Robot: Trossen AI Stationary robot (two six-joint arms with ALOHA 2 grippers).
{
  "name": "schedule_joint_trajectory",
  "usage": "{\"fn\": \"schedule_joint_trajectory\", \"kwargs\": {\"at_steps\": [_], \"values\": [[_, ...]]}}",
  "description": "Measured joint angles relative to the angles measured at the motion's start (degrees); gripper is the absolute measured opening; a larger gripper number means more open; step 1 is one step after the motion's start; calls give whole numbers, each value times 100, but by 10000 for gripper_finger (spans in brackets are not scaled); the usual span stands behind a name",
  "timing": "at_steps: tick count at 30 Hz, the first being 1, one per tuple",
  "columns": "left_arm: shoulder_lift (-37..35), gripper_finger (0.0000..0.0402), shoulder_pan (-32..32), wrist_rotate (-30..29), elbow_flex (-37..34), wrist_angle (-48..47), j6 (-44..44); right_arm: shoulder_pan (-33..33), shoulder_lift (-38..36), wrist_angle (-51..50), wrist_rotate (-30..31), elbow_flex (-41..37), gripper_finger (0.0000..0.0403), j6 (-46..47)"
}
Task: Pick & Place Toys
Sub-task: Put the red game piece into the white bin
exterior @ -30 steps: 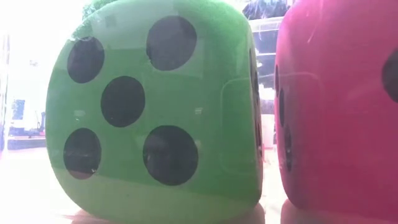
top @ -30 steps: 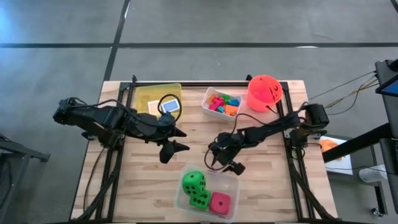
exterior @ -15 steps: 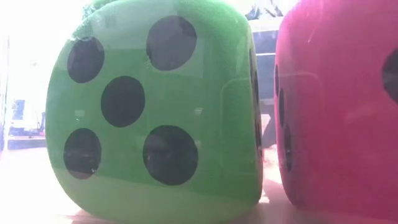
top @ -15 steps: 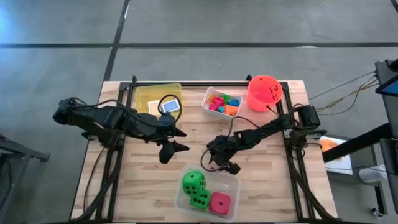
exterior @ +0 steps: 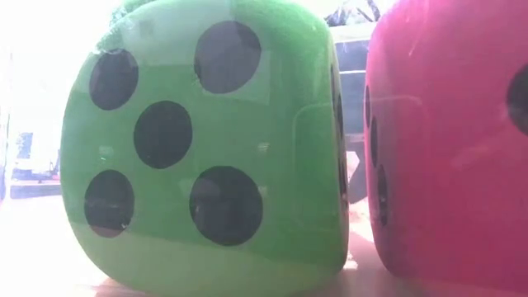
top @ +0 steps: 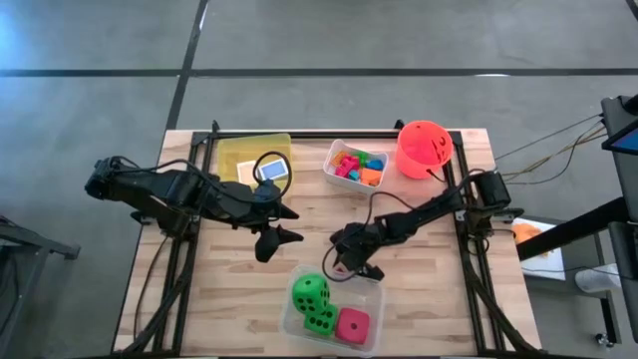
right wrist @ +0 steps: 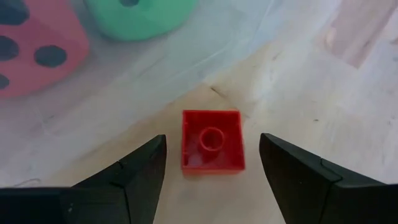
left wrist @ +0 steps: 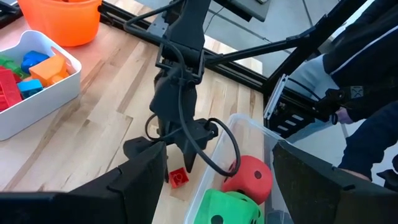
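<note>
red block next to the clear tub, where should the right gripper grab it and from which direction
Probably straight down from above, pinching two opposite flat side walls of the red block. It lies flat on the table, hollow side up, just outside the clear tub, so top access is free. The right gripper is open with a finger on each side; keep the tub-side finger clear of the wall.
</note>
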Motion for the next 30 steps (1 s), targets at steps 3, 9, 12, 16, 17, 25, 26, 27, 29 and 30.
{"fn": "schedule_joint_trajectory", "kwargs": {"at_steps": [3, 9, 12, 16, 17, 25, 26, 27, 29, 30], "values": [[0, 281, 0, 0, 0, 0, 2, 53, 6, 40, 55, 0, 251, 14], [0, 281, 0, 0, 0, 0, 13, 80, 6, 203, 109, 0, 251, 82], [1, 281, 0, 0, 0, 0, 11, 80, 6, 200, 109, 0, 251, 124], [0, 281, -1, 0, 0, 0, -7, 83, 65, 216, 107, 0, 251, 152], [0, 281, 0, 0, 0, 0, -9, 83, 103, 215, 107, 0, 251, 174], [0, 281, -4, 0, 0, 7, -74, 115, 251, 220, 107, -2, 248, 465], [0, 281, -4, 0, 0, 11, -74, 120, 248, 230, 107, -2, 242, 465], [2, 281, -4, 0, 0, 20, -74, 124, 240, 232, 107, -2, 234, 462], [0, 281, -4, 0, 0, 22, -74, 122, 231, 232, 105, -2, 209, 454], [1, 281, -4, 0, 0, 24, -74, 122, 234, 233, 105, -2, 195, 456]]}}
